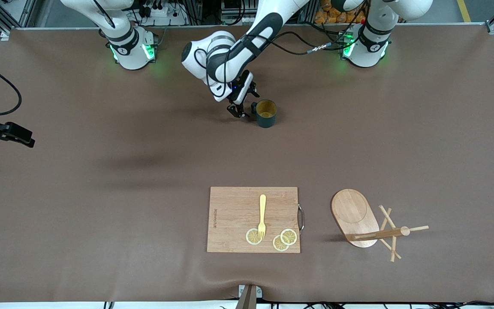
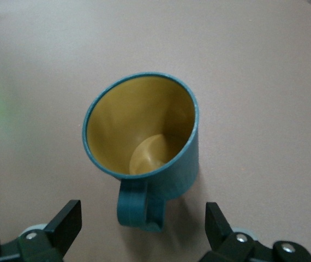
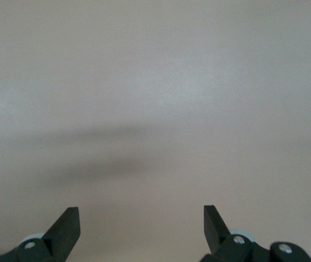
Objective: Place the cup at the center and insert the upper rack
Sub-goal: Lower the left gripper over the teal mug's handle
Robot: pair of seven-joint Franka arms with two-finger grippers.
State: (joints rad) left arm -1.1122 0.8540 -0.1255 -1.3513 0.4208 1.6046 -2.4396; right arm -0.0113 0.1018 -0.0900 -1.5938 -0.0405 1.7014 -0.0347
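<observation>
- Small dark teal cup (image 1: 266, 113) (image 2: 144, 150), smooth outside, yellowish-tan inside, loop handle. Stands upright on the brown bench (image 1: 101, 206), farther from the front camera than the cutting board (image 1: 234, 219).
- Left gripper (image 1: 243, 112) (image 2: 139, 226) down low, just beside the cup's handle. Jaws spread wide, one on each side of the handle, not touching it, grasping nothing.
- Right gripper (image 1: 11, 136) (image 3: 142, 226) waits up over the bench at the right arm's end. Jaws spread wide, grasping nothing.
- Upper rack (image 1: 369, 225), light wood, lies tipped on its side: oval base on edge, round post flat, thin pegs crossing. Near the cutting board, toward the left arm's end.
- Yellow fork (image 1: 262, 216) and three lemon slices (image 1: 280, 239) on the cutting board.
- Small dark writing along one board edge, too tiny to read.
</observation>
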